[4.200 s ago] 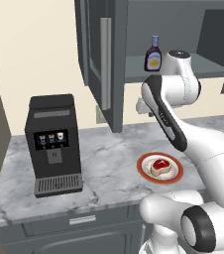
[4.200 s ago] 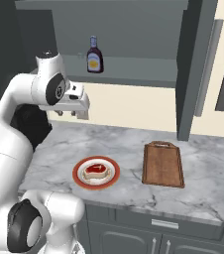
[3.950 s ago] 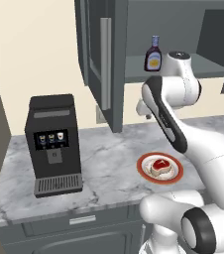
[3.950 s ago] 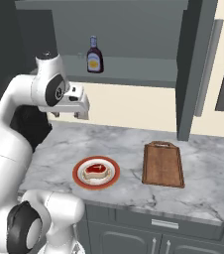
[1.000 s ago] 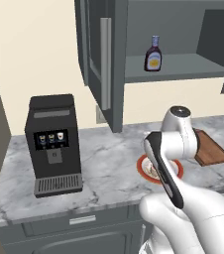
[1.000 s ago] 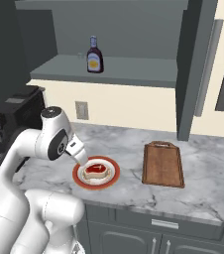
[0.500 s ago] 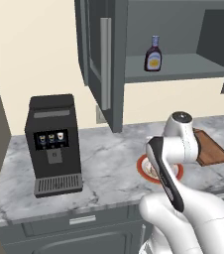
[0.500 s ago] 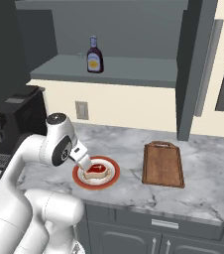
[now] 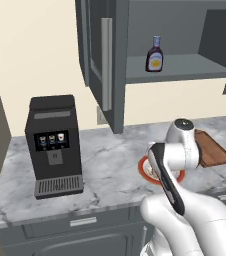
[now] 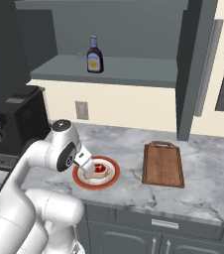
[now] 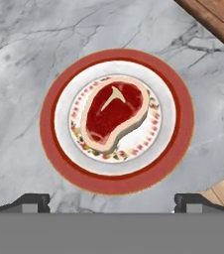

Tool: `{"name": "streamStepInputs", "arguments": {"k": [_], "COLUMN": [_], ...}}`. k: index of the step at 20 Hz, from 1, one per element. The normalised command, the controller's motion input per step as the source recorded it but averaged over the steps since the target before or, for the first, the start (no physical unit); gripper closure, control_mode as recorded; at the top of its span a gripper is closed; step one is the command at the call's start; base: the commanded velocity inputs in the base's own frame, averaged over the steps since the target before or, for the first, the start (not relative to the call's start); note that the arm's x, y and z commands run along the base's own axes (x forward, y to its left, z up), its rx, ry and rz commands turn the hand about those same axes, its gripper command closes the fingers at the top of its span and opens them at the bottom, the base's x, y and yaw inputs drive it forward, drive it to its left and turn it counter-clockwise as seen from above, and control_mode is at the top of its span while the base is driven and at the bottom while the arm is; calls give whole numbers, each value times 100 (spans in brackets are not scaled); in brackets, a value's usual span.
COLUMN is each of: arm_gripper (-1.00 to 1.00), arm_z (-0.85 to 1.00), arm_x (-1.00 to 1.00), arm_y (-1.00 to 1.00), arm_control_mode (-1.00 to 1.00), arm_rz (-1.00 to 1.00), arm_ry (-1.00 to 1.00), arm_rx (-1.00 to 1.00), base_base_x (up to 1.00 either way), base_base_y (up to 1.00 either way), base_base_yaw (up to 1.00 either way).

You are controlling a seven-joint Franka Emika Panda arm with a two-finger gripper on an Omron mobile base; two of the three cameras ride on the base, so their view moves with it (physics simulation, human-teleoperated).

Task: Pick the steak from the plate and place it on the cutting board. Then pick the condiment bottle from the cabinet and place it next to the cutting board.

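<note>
The steak (image 11: 115,113), red with a pale fat rim, lies in the middle of the red-rimmed plate (image 11: 49,124) on the marble counter. My gripper (image 11: 112,201) hovers straight above the plate, open, its two dark fingertips (image 11: 32,201) spread wide with nothing between them. From the right base view, the gripper (image 10: 87,170) hangs over the plate's (image 10: 109,179) left side, close to the steak (image 10: 99,168). The cutting board (image 10: 162,163) lies bare to the right of the plate. The condiment bottle (image 10: 94,55) stands upright on the shelf of the open cabinet (image 10: 134,74).
A black coffee machine (image 9: 55,145) stands at the left end of the counter. The cabinet door (image 9: 106,62) with its long silver handle hangs open above the counter between the machine and the plate (image 9: 146,167). The cutting board's corner (image 11: 218,15) shows beside the plate.
The arm has swung down from shelf height to just over the plate. In the last second the hand sank a little closer to the steak. The jaws stayed open.
</note>
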Motion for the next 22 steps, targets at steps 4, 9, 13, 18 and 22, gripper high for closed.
{"name": "streamStepInputs", "arguments": {"k": [4,9,13,18,22], "arm_gripper": [-100,-100,-100,-100,-100], "arm_z": [-21,-22,-19,-23,-31], "arm_x": [22,25,22,13,2], "arm_y": [-1,0,0,0,0], "arm_control_mode": [-100,-100,-100,-100,-100], "arm_rz": [0,0,0,0,0], "arm_ry": [0,0,0,0,0], "arm_rx": [0,0,0,0,0], "base_base_x": [0,0,0,0,0], "base_base_y": [0,0,0,0,0], "base_base_yaw": [0,0,0,0,0]}}
